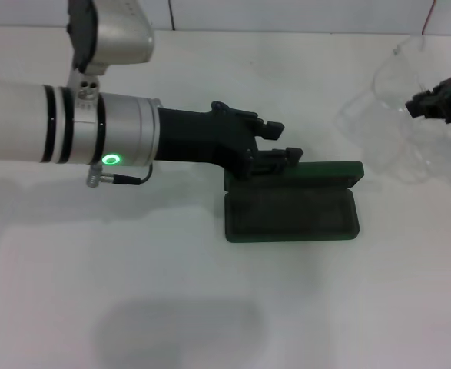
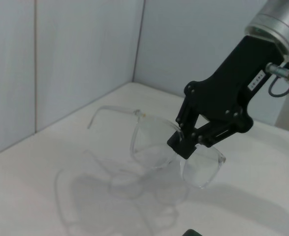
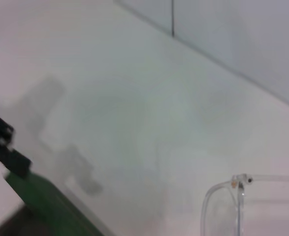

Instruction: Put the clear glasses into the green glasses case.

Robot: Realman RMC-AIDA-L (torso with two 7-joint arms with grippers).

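The green glasses case lies open on the white table, dark lining up, with its lid raised along the far side. My left gripper is at the lid's left end, fingers apart, the nearer finger overlapping the lid edge in the head view. The clear glasses hang above the table at the far right, my right gripper shut on them. In the left wrist view the right gripper pinches the clear glasses between the lenses. The right wrist view shows one lens corner and the case.
The white table is bordered by white walls at the back. My left arm stretches across the left half of the head view, well above the table.
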